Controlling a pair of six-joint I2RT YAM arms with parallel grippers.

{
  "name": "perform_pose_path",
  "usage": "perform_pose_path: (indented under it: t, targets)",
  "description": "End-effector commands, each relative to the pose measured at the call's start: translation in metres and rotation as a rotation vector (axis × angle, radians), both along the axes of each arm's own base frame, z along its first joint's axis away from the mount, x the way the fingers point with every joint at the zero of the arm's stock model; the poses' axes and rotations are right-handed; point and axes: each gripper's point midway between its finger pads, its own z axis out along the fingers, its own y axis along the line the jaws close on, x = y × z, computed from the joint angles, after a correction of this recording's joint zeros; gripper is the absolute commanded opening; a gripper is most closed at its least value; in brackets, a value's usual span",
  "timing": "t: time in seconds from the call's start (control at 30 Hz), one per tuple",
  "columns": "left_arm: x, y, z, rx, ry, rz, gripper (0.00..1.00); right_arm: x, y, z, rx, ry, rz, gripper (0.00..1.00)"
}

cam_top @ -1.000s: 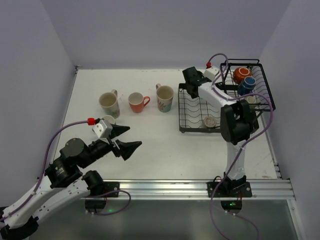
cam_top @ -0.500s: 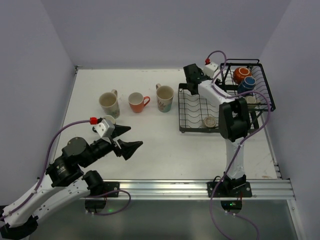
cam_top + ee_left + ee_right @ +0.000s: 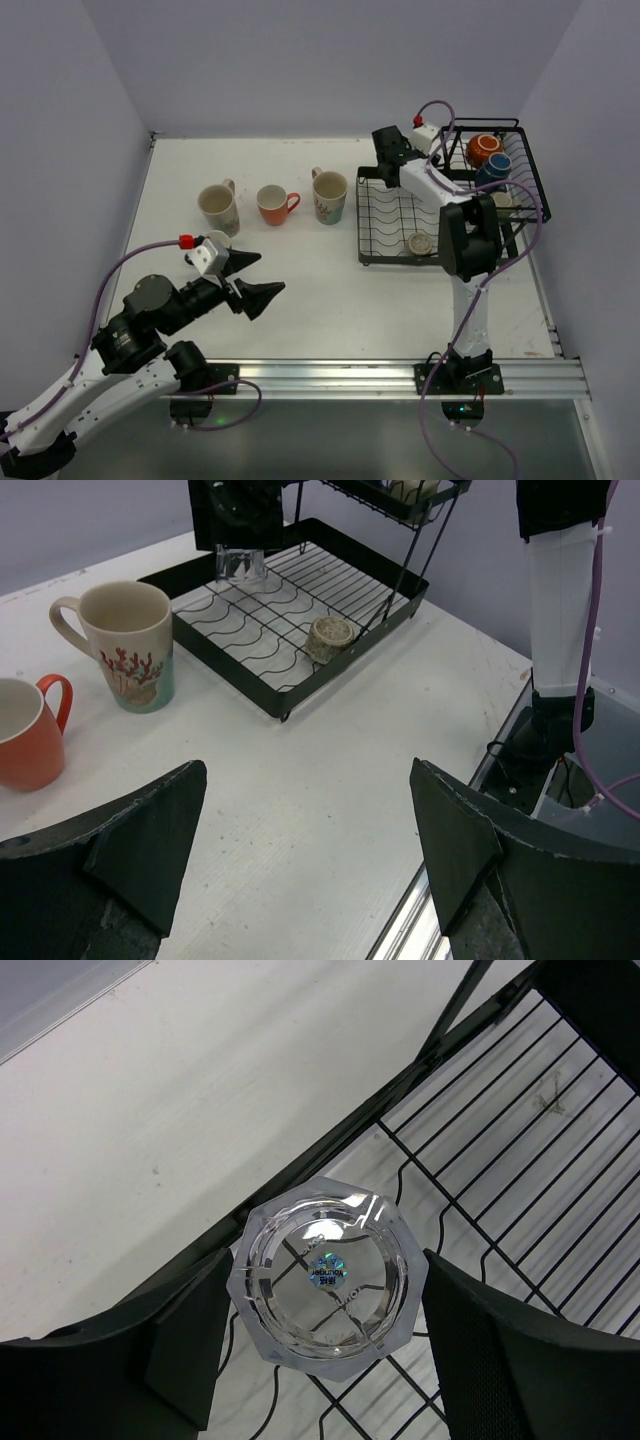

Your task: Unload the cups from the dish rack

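Note:
My right gripper (image 3: pixel 388 150) reaches down at the far left corner of the black dish rack (image 3: pixel 362 215). Its jaws stand against both sides of an upside-down clear glass (image 3: pixel 325 1275) resting on the rack's tray wires (image 3: pixel 500 1090). The glass (image 3: pixel 240 563) also shows in the left wrist view. A beige cup (image 3: pixel 418 242) lies on the tray. Orange (image 3: pixel 484 148) and blue (image 3: pixel 493 168) cups sit in the raised basket. My left gripper (image 3: pixel 268 272) hovers open over bare table, holding nothing.
Three mugs stand in a row left of the rack: cream (image 3: pixel 217 203), orange-red (image 3: pixel 271 203) and patterned cream (image 3: pixel 329 193). A small cup (image 3: pixel 217 238) sits just behind my left wrist. The table's near edge has a metal rail (image 3: pixel 400 372).
The right gripper shifted slightly toward the rack's far corner, and its jaws have closed in onto the clear glass. The left arm has barely moved.

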Motion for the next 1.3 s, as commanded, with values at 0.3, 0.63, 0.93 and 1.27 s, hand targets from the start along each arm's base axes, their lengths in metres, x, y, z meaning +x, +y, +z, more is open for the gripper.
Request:
perform_pose_path:
  t: [0.3,0.63,0.93,1.27]
  targets:
    - [0.003,0.005,0.007,-0.006,-0.033,0.025,0.86,-0.001,0.064,0.064,-0.013,-0.157,0.197,0.28]
    - [0.013,-0.001,-0.003,0.017,0.015,0.048,0.86,-0.031,0.066,0.108,0.033,-0.271,0.253,0.21]
    - [0.027,-0.018,-0.01,-0.035,0.133,0.071,0.85,-0.091,0.072,0.142,0.205,-0.399,0.381,0.18]
    - [0.047,-0.074,-0.016,-0.217,0.258,-0.01,0.83,-0.186,0.13,0.159,0.627,-0.541,0.778,0.18]
